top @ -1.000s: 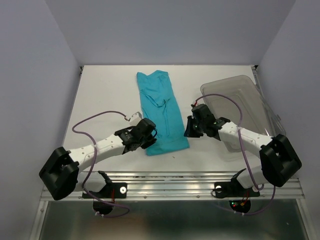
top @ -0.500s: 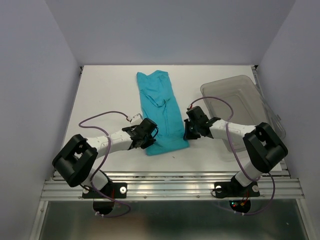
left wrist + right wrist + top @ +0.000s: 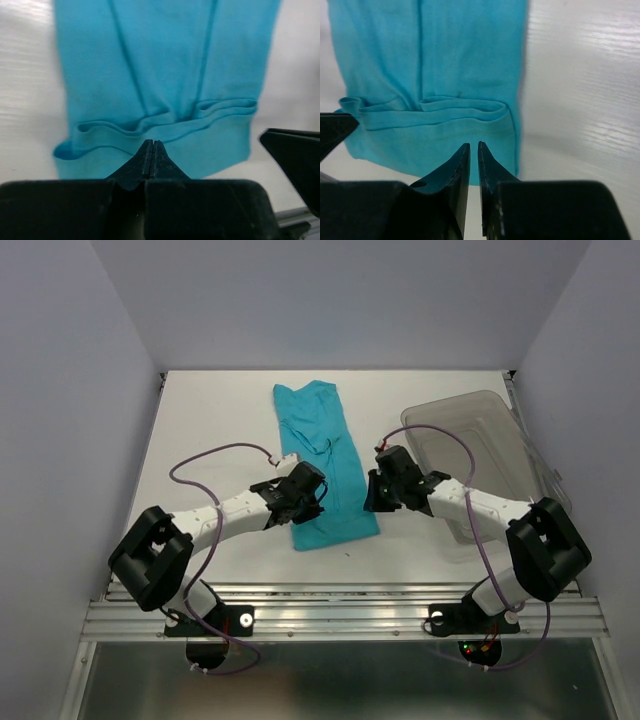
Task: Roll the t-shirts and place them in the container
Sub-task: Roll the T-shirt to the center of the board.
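Note:
The teal t-shirt (image 3: 322,445) lies flat on the white table (image 3: 210,430), folded into a long narrow strip running front to back. A small raised fold crosses it just above the near hem (image 3: 165,120) (image 3: 430,112). My left gripper (image 3: 310,502) (image 3: 152,143) hovers over the near left part of the shirt, its jaws shut with nothing between them. My right gripper (image 3: 370,500) (image 3: 474,145) hovers over the near right corner. Its jaws stand a narrow slit apart, with no cloth in the gap.
A clear grey-tinted plastic bin (image 3: 490,445) stands at the right of the table, close behind the right arm. A metal rail (image 3: 340,605) runs along the near edge. Purple cables loop over both arms.
My left gripper has moved right and slightly farther in, further over the shirt's near end. The right gripper has shifted only a little. The shirt lies as before.

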